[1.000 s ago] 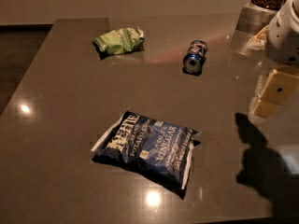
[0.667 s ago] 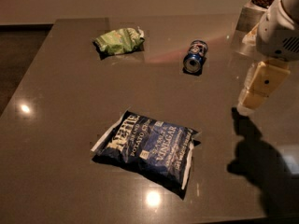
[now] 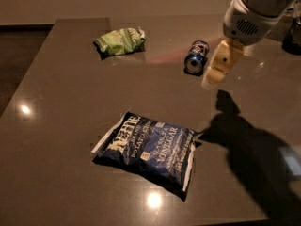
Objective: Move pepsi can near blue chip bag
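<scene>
The pepsi can (image 3: 196, 57) lies on its side on the dark table, at the back right of centre, its silver end facing me. The blue chip bag (image 3: 146, 149) lies flat in the front middle, navy with white lettering. My gripper (image 3: 219, 65) hangs from the white arm at the upper right, just to the right of the can and above the table, apart from it. It holds nothing.
A small light green bag (image 3: 120, 41) lies at the back left. The table's (image 3: 61, 93) left edge runs along dark floor. A dark object (image 3: 292, 36) stands at the far right. The arm's shadow (image 3: 249, 145) falls right of the blue bag.
My arm and gripper have moved left and toward the can. The can and both bags have not moved.
</scene>
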Robot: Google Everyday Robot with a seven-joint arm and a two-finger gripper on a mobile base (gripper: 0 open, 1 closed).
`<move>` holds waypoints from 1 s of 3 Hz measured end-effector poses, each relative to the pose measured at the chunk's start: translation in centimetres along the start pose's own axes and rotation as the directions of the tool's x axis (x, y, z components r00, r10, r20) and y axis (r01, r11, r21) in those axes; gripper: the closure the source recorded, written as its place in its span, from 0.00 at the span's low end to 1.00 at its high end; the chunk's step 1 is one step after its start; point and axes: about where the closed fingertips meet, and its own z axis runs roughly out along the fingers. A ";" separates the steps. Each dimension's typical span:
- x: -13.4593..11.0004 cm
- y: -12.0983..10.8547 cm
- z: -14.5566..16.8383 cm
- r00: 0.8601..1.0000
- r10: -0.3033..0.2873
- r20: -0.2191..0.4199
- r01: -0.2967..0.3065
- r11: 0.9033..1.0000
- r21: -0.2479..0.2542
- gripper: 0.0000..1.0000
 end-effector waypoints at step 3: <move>-6.0 -9.3 6.4 0.877 0.457 0.151 -0.474 0.873 0.113 0.00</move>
